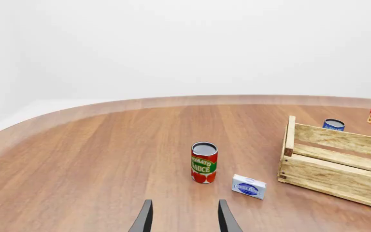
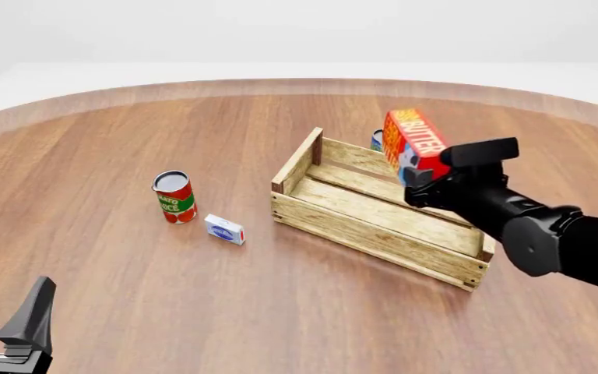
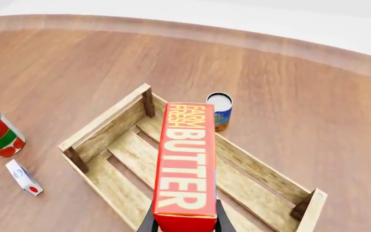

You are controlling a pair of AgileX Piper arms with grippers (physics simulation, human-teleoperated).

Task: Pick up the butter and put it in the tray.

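My right gripper [image 2: 420,174] is clamped on the butter [image 2: 414,142], one finger on each long side of the carton, as the right wrist view shows at the carton's near end [image 3: 184,166]. The butter is held clear of the table, raised above the tray [image 2: 353,227] and tilted in the front view, its yellow lettering facing outward. In the right wrist view the carton lies lengthwise over the tray's slatted floor [image 3: 126,159], its far end pointing toward the far wall. The tray sits right of centre on the wooden table [image 2: 226,312]. A blue can [image 3: 219,111] stands just beyond the tray's far wall, outside it. My left gripper [image 1: 183,218] hangs low over bare table at the near left, fingers spread with nothing between them. Ahead of it stands a tomato sauce can [image 1: 204,162], upright, and just beside that can, on the tray side, a small white-blue box [image 1: 249,186] rests on the table, apart from both can and tray.
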